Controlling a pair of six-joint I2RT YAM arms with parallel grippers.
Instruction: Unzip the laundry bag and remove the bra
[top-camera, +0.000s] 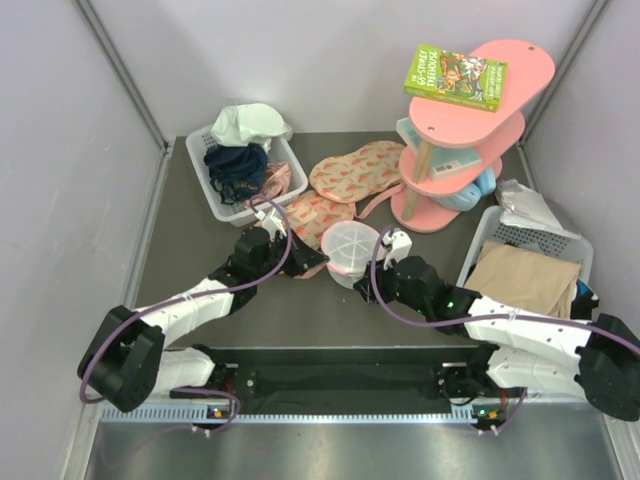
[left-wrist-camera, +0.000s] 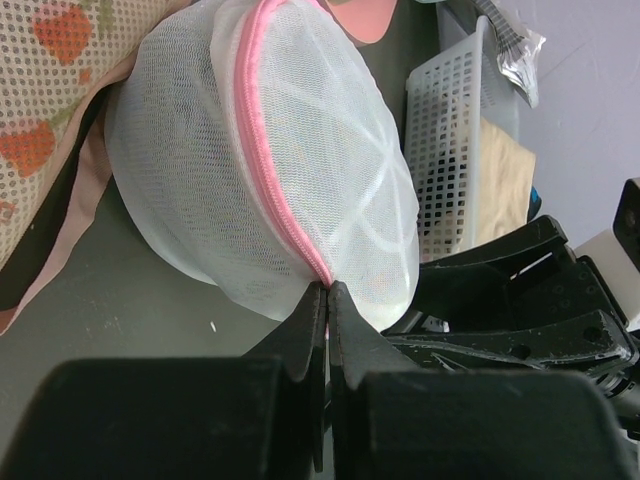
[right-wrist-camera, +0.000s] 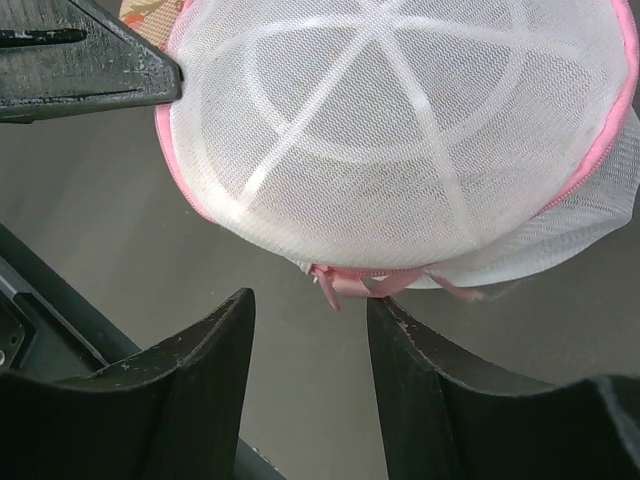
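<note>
The laundry bag (top-camera: 350, 248), a white mesh dome with pink zip trim, sits on the table between my two arms. My left gripper (top-camera: 318, 261) is shut on the bag's pink trim (left-wrist-camera: 290, 225) at its left edge, fingertips pressed together (left-wrist-camera: 328, 290). In the right wrist view the bag (right-wrist-camera: 400, 130) fills the top, and a pink ribbon pull (right-wrist-camera: 360, 283) hangs from its zip just above my right gripper (right-wrist-camera: 310, 300). That gripper is open, with the ribbon near its right finger (right-wrist-camera: 400, 340) and nothing between the jaws. The bra is out of view.
A white basket (top-camera: 222, 205) at the back left holds navy and pale cloth. Pink fruit-print fabric pieces (top-camera: 355, 170) lie behind the bag. A pink tiered stand (top-camera: 470, 130) carries a green book. A second white basket (top-camera: 570, 240) with tan cloth stands at the right.
</note>
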